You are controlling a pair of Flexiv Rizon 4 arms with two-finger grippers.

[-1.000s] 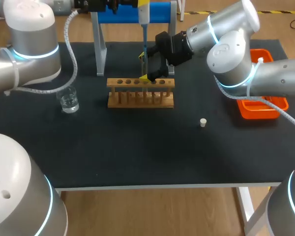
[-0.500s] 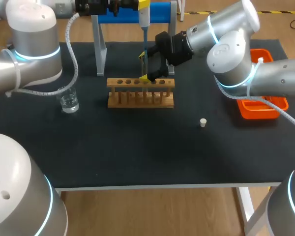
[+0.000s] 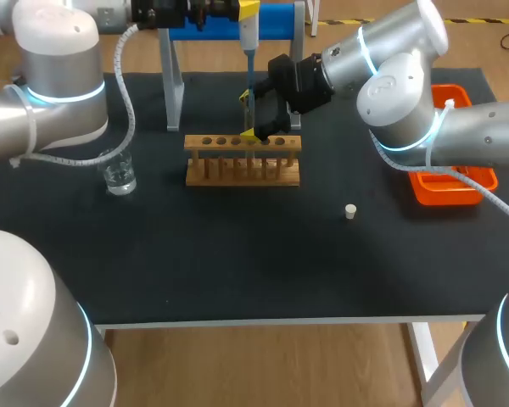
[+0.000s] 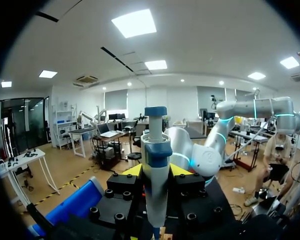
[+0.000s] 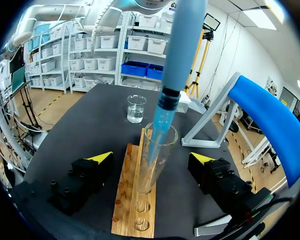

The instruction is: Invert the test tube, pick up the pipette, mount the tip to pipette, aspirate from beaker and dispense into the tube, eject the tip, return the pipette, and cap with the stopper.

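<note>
Pipette tip in the tube, at the rack near the table's back edge.
Head view: the left pincer holds the pipette above the back edge, pointing down at the rack; the right pincer sits at the rack's back side. The beaker stands near the left edge, the stopper lies right of the middle, and an orange tray is at the right edge. Left wrist view: both yellow tips press the upright pipette, clenched on it. Right wrist view: the pincer is released, its fingers wide on either side of the tube, apart from it; the tube stands in the rack with the tip inside its mouth.
</note>
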